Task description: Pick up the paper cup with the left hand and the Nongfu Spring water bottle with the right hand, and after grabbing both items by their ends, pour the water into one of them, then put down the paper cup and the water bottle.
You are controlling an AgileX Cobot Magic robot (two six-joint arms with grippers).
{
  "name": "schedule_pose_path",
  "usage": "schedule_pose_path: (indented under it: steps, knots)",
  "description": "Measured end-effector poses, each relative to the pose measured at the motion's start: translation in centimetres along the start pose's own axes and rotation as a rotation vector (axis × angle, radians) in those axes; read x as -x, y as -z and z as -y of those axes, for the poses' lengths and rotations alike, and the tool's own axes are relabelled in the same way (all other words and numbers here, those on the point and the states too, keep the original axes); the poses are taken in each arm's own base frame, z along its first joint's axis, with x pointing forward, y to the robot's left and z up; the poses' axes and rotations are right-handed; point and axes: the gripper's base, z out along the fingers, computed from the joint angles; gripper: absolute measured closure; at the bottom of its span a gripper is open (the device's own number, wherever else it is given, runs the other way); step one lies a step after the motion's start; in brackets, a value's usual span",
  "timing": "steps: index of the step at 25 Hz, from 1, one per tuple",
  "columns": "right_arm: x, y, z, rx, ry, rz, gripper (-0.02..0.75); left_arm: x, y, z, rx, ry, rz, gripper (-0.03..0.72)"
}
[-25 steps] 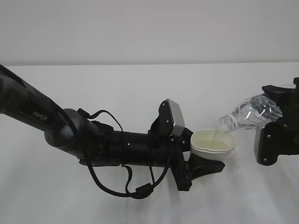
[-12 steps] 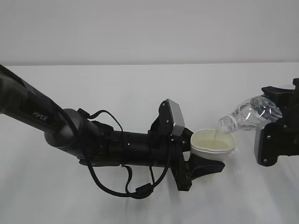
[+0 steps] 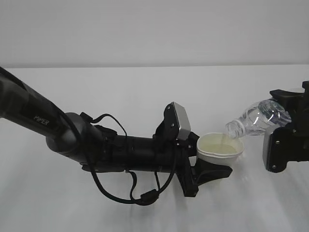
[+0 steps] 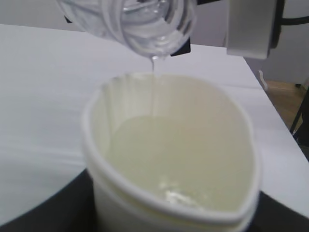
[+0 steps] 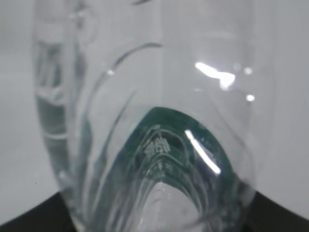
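The left claw (image 3: 215,166) is seen clamped around the lower part of the paper cup (image 3: 220,147), its black fingers (image 3: 212,172) partly hidden beneath the cup; the cup's rim is pressed out of round in the left wrist view. The cup is held upright above the white table (image 3: 145,87), and pale liquid is visible inside it. The right claw (image 3: 285,133) is cut off by the frame edge, and its jaws are largely concealed; it is closed on the base end of the Nongfu Spring water bottle (image 3: 256,121). The bottle is tilted neck-down, its open mouth just above the cup's rim. A thin stream of water (image 4: 153,65) is seen falling from the mouth into the cup. The right wrist view is filled by blurred clear plastic and a green label.
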Motion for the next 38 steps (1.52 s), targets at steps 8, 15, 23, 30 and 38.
schedule_pose_path:
  steps: [8, 15, 23, 30, 38]
  knots:
    - [0.01, -0.16, 0.15, -0.004, 0.004, 0.004, 0.344, 0.01, 0.00, -0.02, 0.002, 0.001, 0.001, 0.275]
    - [0.01, -0.16, 0.16, -0.004, 0.008, 0.005, 0.344, -0.02, 0.00, -0.02, 0.002, 0.002, 0.000, 0.275]
    - [0.00, -0.16, 0.15, -0.004, 0.015, 0.003, 0.344, -0.09, -0.01, -0.02, 0.001, 0.003, -0.001, 0.275]
    - [0.00, -0.16, 0.15, -0.004, 0.017, 0.003, 0.344, -0.09, -0.01, -0.02, 0.001, 0.003, -0.001, 0.276]
    - [0.02, -0.20, 0.14, 0.001, 0.025, 0.006, 0.344, -0.09, -0.01, -0.02, 0.001, 0.003, -0.001, 0.276]
